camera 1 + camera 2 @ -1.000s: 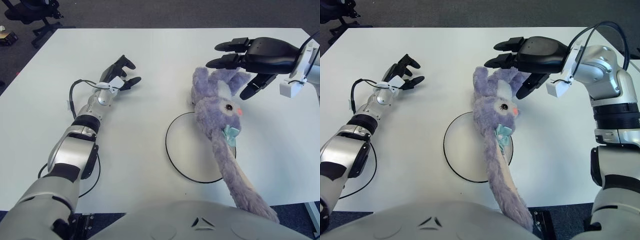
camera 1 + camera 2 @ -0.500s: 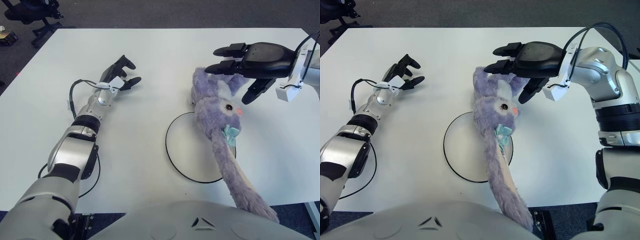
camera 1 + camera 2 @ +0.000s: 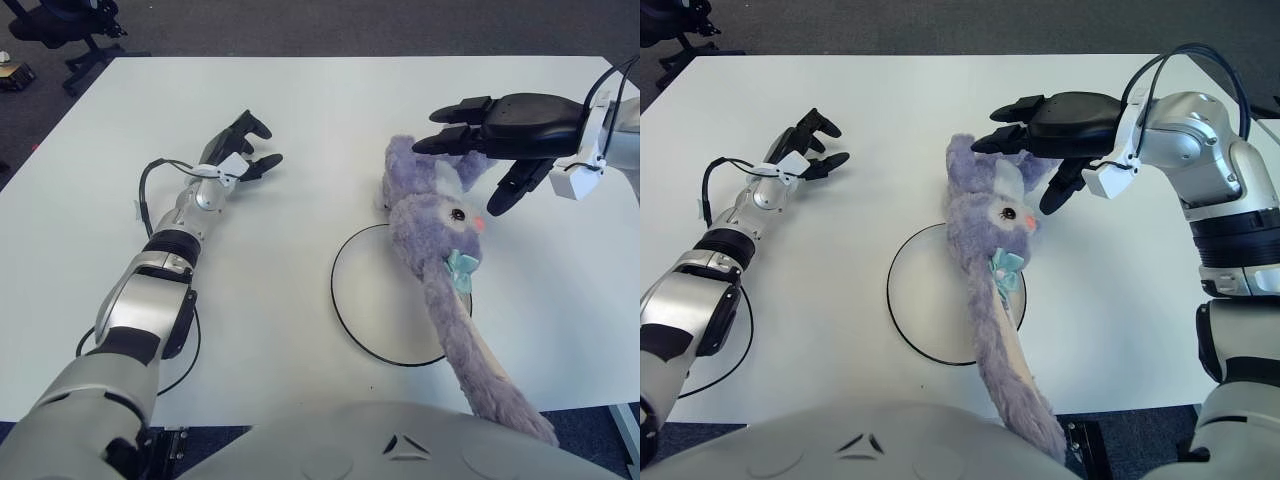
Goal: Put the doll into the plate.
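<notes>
Right hand (image 3: 1040, 150) now lower and further left, fingers spread over plush bunny's ears.
Purple bunny doll (image 3: 437, 235) lying across right side of white plate (image 3: 375, 300); left hand (image 3: 245, 150) idle, fingers loosely spread, far left.

Our right hand (image 3: 1040, 150) hovered with fingers spread over the purple doll's (image 3: 990, 260) ears. The doll lay across the right side of the white plate (image 3: 925, 300). Our left hand (image 3: 805, 145) showed far left on the table (image 3: 890, 100).
</notes>
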You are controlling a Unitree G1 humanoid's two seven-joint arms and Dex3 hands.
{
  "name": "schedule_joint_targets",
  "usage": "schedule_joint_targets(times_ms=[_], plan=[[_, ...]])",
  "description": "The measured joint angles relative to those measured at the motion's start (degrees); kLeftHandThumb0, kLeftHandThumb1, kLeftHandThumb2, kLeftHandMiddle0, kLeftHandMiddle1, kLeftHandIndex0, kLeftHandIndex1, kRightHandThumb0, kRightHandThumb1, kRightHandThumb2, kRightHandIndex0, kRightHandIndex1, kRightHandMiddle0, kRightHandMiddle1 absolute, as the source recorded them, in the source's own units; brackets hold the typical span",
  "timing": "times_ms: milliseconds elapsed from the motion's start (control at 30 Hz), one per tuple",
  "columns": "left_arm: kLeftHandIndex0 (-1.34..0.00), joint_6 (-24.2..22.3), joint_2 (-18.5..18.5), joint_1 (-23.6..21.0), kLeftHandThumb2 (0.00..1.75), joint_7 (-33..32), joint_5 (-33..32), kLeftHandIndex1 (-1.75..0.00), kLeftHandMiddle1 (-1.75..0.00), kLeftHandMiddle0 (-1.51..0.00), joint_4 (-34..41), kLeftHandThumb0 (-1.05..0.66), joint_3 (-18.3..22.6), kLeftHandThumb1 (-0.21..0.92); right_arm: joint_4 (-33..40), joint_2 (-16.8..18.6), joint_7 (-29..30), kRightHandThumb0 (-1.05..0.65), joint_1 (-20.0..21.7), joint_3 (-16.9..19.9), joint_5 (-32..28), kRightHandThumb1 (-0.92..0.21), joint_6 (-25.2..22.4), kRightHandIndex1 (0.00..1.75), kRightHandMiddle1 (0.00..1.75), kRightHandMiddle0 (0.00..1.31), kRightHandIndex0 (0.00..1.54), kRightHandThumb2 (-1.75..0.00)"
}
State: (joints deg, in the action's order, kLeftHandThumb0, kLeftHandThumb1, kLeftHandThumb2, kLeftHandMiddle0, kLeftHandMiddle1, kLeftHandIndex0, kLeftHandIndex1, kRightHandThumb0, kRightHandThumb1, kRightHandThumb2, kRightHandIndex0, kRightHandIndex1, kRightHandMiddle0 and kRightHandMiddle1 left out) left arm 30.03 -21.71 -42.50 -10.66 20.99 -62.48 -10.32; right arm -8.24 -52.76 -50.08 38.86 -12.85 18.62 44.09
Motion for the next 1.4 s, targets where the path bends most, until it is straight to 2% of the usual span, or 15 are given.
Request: schedule_joint_targets(times_ms=[933,1233,1400], plan=[[-0.26,-0.17,0.0,0.35,0.38,0.02,0.0,-1.44,-1.62,-0.36,0.71,-0.01,0.0,0.92,-0.36,1.06,-0.05,-0.64,-0.05,-2.99,0.94,-0.92,-2.22,0.0,0.0,0.11,0.01,-0.04],[-0.26,-0.43,0.14,0.69,0.38,0.02,0.01,-1.44,-1.62,-0.36,1.51,-0.01,-0.01,0.92,-1.62,2.88,0.49,-0.28,0.09,-4.14,2.03,-0.87,-2.19,0.01,0.0,0.11,0.03,-0.01],[-0.26,-0.79,0.24,0.88,0.39,0.02,0.01,-1.44,-1.62,-0.36,1.98,-0.01,-0.01,0.92,-3.42,4.17,2.13,-0.22,0.32,-4.77,3.25,-0.88,-0.98,0.01,0.0,0.12,0.04,-0.01]])
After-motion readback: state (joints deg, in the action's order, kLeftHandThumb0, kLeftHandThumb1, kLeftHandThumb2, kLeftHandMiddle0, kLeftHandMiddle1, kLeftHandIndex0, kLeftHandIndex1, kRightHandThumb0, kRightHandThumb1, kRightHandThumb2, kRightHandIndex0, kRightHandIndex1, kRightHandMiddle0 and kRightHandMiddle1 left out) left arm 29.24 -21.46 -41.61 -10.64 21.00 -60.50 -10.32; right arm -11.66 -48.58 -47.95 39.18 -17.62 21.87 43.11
